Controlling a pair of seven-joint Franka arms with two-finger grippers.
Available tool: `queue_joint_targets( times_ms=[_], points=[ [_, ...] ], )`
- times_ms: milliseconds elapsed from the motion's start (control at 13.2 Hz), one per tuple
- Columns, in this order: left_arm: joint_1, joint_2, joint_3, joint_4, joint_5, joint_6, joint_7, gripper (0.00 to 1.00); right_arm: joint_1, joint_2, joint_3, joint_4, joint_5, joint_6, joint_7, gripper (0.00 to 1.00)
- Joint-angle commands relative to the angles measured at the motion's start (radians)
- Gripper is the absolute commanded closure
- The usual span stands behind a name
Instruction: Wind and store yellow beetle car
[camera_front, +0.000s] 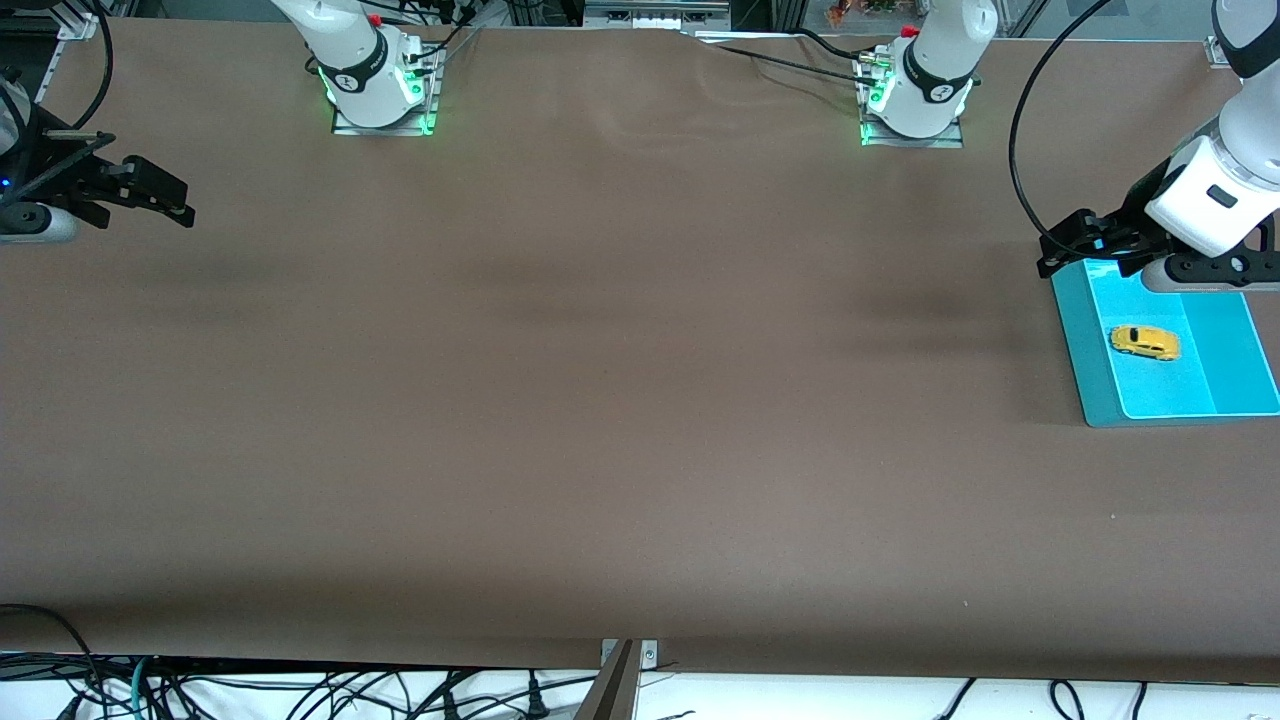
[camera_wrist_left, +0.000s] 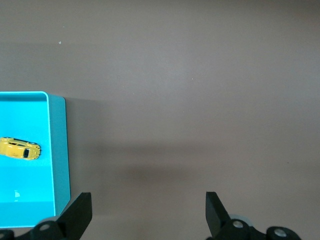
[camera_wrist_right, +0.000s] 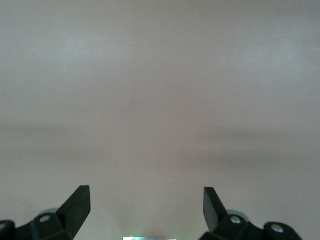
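The yellow beetle car (camera_front: 1146, 343) lies inside a turquoise box (camera_front: 1091, 370) at the left arm's end of the table. It also shows in the left wrist view (camera_wrist_left: 19, 148), inside the box (camera_wrist_left: 59, 150). My left gripper (camera_front: 1060, 247) is open and empty, up in the air over the box's corner nearest the arm bases; in its wrist view (camera_wrist_left: 147, 212) bare table lies between the fingers. My right gripper (camera_front: 165, 200) is open and empty, waiting over the right arm's end of the table, with only bare table in its wrist view (camera_wrist_right: 146, 207).
The brown table (camera_front: 600, 400) spreads wide between the two arms. Cables hang along the table's edge nearest the front camera (camera_front: 300, 690). The arm bases (camera_front: 380, 90) stand at the edge farthest from the camera.
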Motion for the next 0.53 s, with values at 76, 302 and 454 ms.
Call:
queue_joint_targets(
  times_ms=[76,302,454],
  points=[
    [-0.003,0.007,0.01,0.026,-0.014,-0.029,-0.008,0.0,0.002,-0.001,-0.006,0.009,0.009,-0.017,0.014,0.0],
    [-0.002,0.008,0.01,0.027,-0.018,-0.03,-0.008,0.0,0.002,-0.001,-0.006,0.009,0.009,-0.017,0.014,0.0],
    [-0.002,0.01,0.01,0.027,-0.018,-0.03,-0.008,0.0,0.002,-0.001,-0.006,0.009,0.009,-0.016,0.014,0.0]
  ],
)
